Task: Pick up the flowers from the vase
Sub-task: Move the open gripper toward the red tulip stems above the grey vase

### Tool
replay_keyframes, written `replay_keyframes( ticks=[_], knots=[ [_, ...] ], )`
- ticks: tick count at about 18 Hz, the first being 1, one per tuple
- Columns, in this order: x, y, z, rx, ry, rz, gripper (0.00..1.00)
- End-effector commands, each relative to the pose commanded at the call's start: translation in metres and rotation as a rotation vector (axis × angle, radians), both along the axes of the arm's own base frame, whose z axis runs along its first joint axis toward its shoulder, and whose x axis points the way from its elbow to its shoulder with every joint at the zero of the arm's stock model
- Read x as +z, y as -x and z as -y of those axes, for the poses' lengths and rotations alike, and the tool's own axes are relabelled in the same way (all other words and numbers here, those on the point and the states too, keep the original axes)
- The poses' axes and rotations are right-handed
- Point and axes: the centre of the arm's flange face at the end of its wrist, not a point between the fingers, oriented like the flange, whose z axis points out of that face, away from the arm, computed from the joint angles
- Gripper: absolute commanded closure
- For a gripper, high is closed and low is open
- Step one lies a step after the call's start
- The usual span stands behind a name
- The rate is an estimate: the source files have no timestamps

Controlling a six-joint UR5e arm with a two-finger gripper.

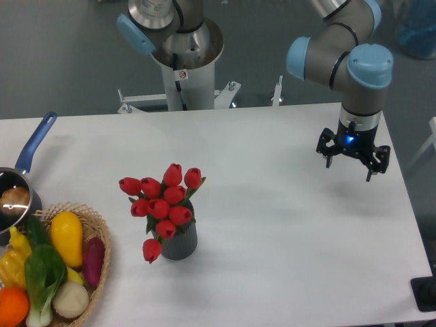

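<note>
White laminate covers the counter (272,225), which fills most of the view and carries everything else. Above its far right part hangs the grey arm (347,41) with pale blue joint caps, its wrist pointing straight down over the counter near the right edge. In the near left corner sits a woven basket (102,262) holding a yellow squash, a purple vegetable, a green leafy one, a pale round one and an orange fruit, partly cut off by the frame. Just behind the basket, at the left edge, stands a saucepan (20,187) with a blue handle angled up and away; something pale lies inside it. The flowers (163,201), a bunch of red closed tulip buds with bits of green leaf, stand in the vase left of the counter's middle, one bud drooping low over the front left of the rim. The vase (182,240), short, dark grey and ribbed, stands upright on the counter just right of the basket, not touching it. The tool (351,161), black with a small blue light on its body, hovers well apart from the flowers, far to their right, its fingers spread wide and holding nothing.
</note>
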Motion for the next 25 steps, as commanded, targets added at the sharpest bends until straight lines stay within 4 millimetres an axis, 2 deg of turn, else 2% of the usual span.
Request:
replay_keyframes(
  ticks=[5,6,8,10,11,14,15,17,19,21,25],
  knots=[
    [-0.002,-0.006,-0.004,-0.006,-0.006,0.008,0.0],
    [-0.006,-0.013,-0.007,-0.013,-0.006,0.016,0.0],
    [-0.014,-0.031,-0.005,-0.014,-0.02,0.042,0.0],
    [-0.01,-0.056,-0.008,-0.04,-0.092,0.072,0.0],
    [-0.007,-0.066,-0.013,-0.054,-0.116,0.08,0.0],
    [-0.01,-0.097,-0.049,-0.119,-0.113,0.097,0.0],
    [-0.007,-0.104,-0.051,-0.115,-0.117,0.101,0.0],
    [-0.001,-0.131,-0.051,-0.096,-0.142,0.12,0.0],
    [0.003,-0.153,-0.058,-0.116,-0.278,0.19,0.0],
    [0.011,-0.167,-0.071,-0.15,-0.402,0.253,0.0],
    [0.017,-0.182,-0.091,-0.196,-0.578,0.356,0.0]
  ],
)
